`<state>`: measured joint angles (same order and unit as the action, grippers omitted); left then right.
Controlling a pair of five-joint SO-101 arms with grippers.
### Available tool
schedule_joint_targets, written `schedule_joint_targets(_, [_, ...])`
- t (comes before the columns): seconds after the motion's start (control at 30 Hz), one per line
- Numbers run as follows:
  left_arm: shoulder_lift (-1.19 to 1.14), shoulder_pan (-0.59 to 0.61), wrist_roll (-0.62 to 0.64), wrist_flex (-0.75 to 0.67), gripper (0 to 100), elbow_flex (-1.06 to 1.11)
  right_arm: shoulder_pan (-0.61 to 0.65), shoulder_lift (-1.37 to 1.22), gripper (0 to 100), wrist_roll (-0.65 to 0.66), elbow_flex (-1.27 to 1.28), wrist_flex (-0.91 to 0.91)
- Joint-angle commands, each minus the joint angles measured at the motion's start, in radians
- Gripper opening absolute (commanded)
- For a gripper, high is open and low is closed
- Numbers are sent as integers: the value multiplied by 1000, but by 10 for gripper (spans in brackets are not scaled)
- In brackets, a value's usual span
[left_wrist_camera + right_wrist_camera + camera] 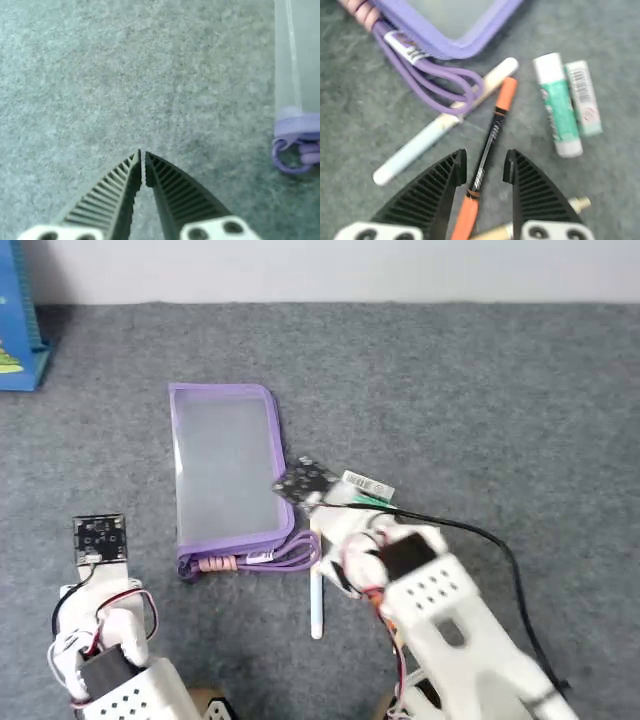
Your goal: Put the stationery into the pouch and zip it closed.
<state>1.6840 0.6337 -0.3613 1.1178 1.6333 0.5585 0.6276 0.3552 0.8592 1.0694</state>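
At the far left edge of the grey mat (480,390) stands a blue box (15,320), well apart from the work area.

Left arm (105,660): positioned at the near left corner. The left gripper (142,157) hangs over bare mat with its ribbed fingers (112,192) pressed together at the tips and nothing between them. It is near the pouch's closest corner but does not touch it.

The pouch (225,470) lies flat on the mat, left of centre, its long side running away from the arms. It has a translucent face and a purple border. Whether the zip is open cannot be told. A purple loop strap (440,85) trails from its near end, towards the right arm.

All stationery lies on the mat outside the pouch, just right of its near end. A pale pen (420,145) lies with one end under the loop strap.

The right gripper (485,160) hangs directly above an orange-and-black pen (492,132). Its fingers (427,195) stand apart, one on each side of the barrel, not clamped on it.

Further right, a green-and-white glue stick (559,107) and a green-and-white barcoded item (582,97) lie side by side, touching or nearly so.
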Motion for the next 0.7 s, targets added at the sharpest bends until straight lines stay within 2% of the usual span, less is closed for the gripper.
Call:
schedule_joint_targets(0.0, [8,-15,-12,3,13,-13,45,-124,149,-23,-101,-64])
schedule_joint_targets(0.53, [8,-15,-12,2,13,-12,114,-527,147,-26,-282,-176])
schedule_joint_targets(0.67, [8,-15,-12,2,13,-12,104,-596,147,-63,-295,-242])
